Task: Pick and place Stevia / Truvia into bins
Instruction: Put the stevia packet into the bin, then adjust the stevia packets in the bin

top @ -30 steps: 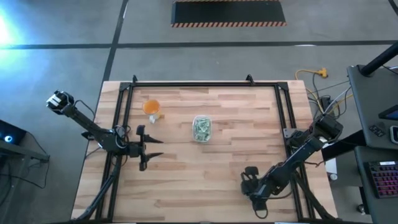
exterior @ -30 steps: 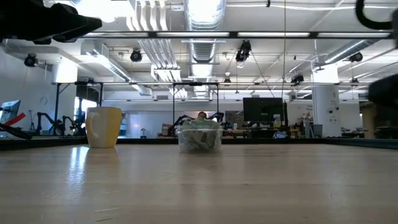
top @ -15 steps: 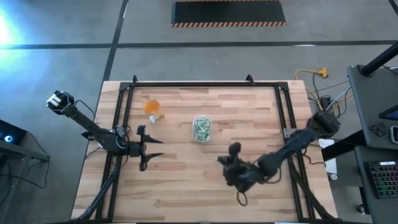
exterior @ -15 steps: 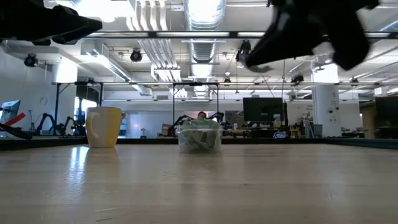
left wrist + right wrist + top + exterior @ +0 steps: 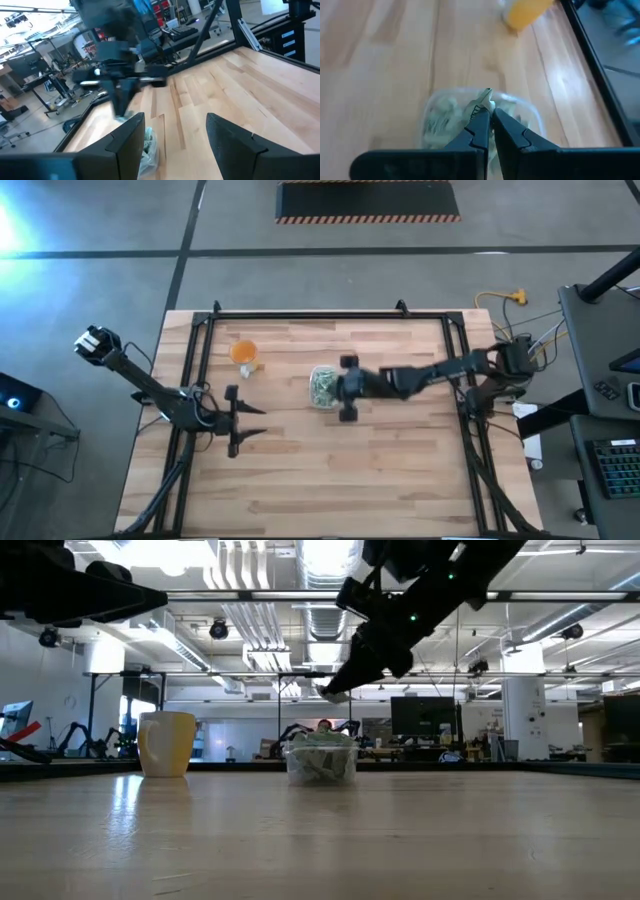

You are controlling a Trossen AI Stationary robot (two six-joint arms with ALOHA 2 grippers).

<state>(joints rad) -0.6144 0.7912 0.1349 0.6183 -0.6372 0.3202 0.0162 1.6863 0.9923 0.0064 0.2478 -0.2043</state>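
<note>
**Right arm swings across to the container, sachet pinched in its jaws**

Swinging in from the near right corner of the counter (image 5: 400, 470), where it sat a second ago, the right arm now reaches across the middle, and the right gripper (image 5: 345, 387) hangs just above the right side of the clear container (image 5: 322, 386). Its jaws are clenched on a single pale sachet (image 5: 487, 98), whose end sticks out past the fingertips directly over the container's opening. From table height the right gripper (image 5: 335, 690) shows above the container (image 5: 320, 762) and apart from it, the sachet (image 5: 333, 693) not yet let go.

The container stands near the centre of the counter, slightly toward the far edge, and already holds a heap of green and white sachets (image 5: 320, 388), seen through its clear wall in the low view.

An orange cup (image 5: 243, 352) stands to the left of the container, well apart from it; a small pale scrap (image 5: 256, 366) lies just beside the cup.

Unmoved over the last second, the left gripper (image 5: 252, 420) waits over the left side of the counter, nearer the front than the cup. Its jaws are about half open with nothing between them, and the left wrist view looks past its fingers (image 5: 127, 145) toward the container and the right arm.
</note>
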